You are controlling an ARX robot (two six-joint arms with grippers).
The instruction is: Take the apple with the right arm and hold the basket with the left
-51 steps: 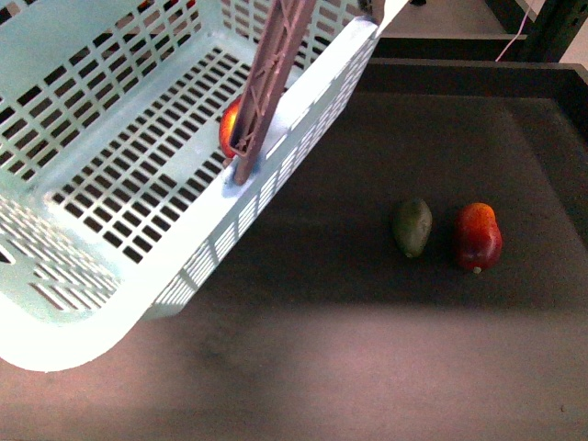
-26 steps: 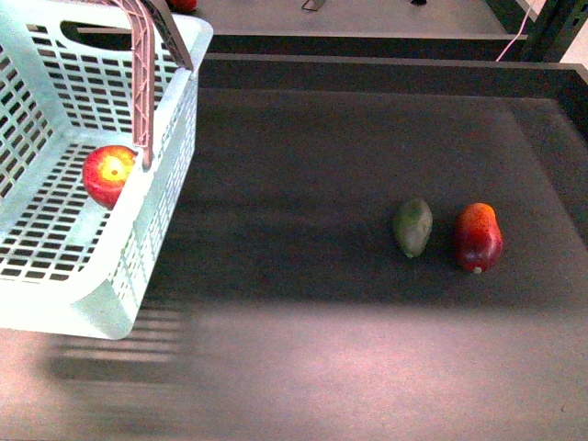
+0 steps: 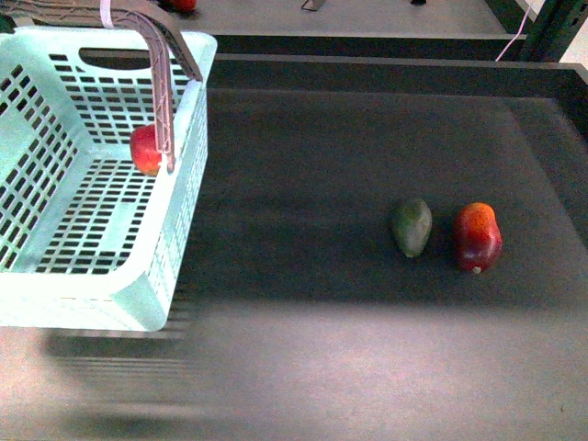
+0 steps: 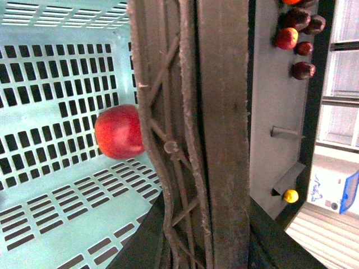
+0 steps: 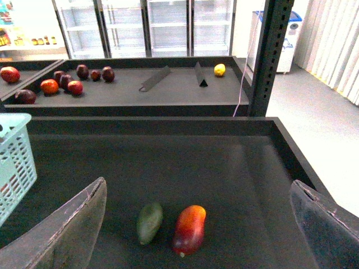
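Note:
The light turquoise basket [image 3: 92, 303] hangs at the left of the front view, above the dark table. Inside it the red apple [image 3: 145, 149] lies against the right wall beside the brownish-grey handle [image 3: 163, 83]. In the left wrist view that handle [image 4: 219, 134] fills the middle, my left gripper [image 4: 205, 241] is shut on it, and the apple [image 4: 119, 132] rests on the slotted floor. My right gripper [image 5: 197, 188] stands wide open over the table, holding nothing, well to the right of the basket [image 5: 14, 162].
A dark green avocado [image 3: 412, 226] and a taller dark red, orange-topped fruit [image 3: 478, 236] lie side by side at the table's right. The table has a raised black rim [image 5: 168, 124]. Behind it stand a shelf with several fruits [image 5: 56, 84] and a black post [image 5: 269, 56].
The basket has swung from the middle to the left and come level from a steep tilt. The apple has stayed inside it against the wall by the handle.

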